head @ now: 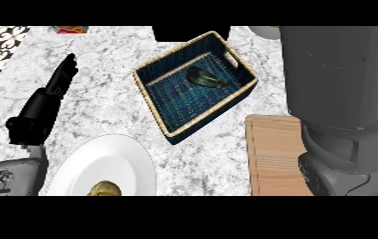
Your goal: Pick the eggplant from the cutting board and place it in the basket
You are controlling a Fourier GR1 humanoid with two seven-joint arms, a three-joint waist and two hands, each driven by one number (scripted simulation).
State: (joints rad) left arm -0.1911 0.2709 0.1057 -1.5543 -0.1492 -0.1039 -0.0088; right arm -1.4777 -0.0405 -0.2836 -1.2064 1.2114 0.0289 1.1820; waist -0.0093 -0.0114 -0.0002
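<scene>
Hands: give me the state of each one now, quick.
Left hand: open, fingers straight, holding nothing, over the counter left of the basket.
Right hand: cannot be told; only its grey forearm shows.

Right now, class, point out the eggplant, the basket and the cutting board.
eggplant (204,78), head view, middle of its dark body
basket (193,42), head view, far woven rim
cutting board (275,155), head view, bare wooden top

One basket (171,128), one eggplant (204,78), one cutting board (275,155), one white plate (122,158), one robot hand (60,78) showing.
</scene>
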